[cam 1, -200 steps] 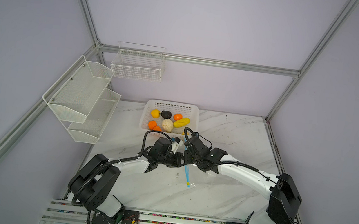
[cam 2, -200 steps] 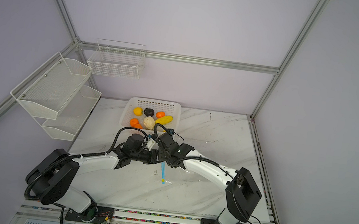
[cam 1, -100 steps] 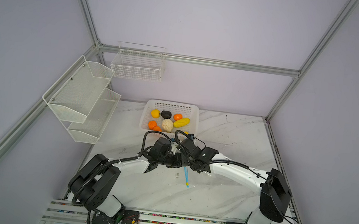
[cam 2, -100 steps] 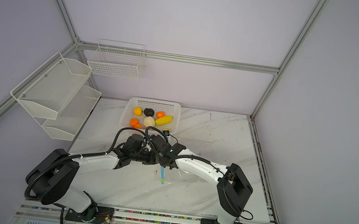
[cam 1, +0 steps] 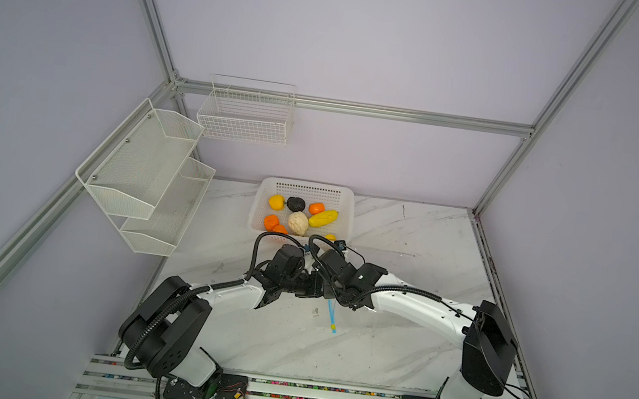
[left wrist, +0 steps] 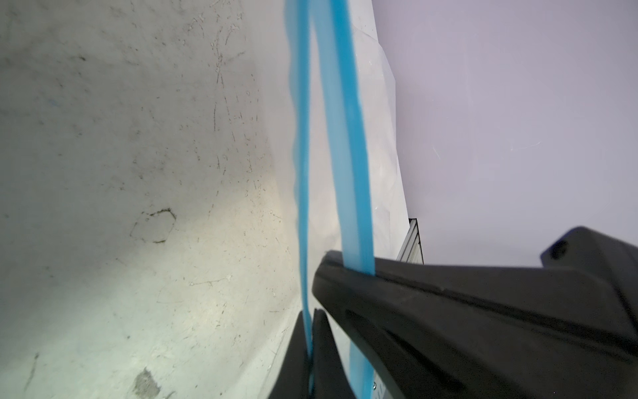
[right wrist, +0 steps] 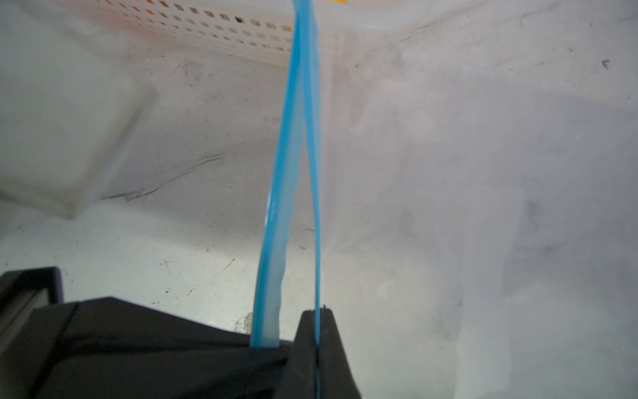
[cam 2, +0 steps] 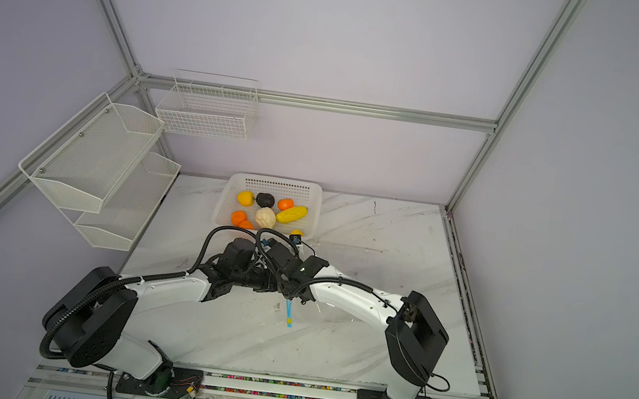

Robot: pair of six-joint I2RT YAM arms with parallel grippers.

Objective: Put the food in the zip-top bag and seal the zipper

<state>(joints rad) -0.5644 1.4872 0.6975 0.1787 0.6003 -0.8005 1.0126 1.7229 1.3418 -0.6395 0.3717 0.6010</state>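
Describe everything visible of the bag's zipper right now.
The zipper is a thin, light-blue, flexible plastic strip with a small yellow slider at the end nearest the robot's bases. It is unsealed: in both wrist views its two lips part into a narrow V. The left gripper is shut on one lip and the right gripper on the other. It appears lifted off the marble table, in front of the white basket. Clear bag film adjoins it.
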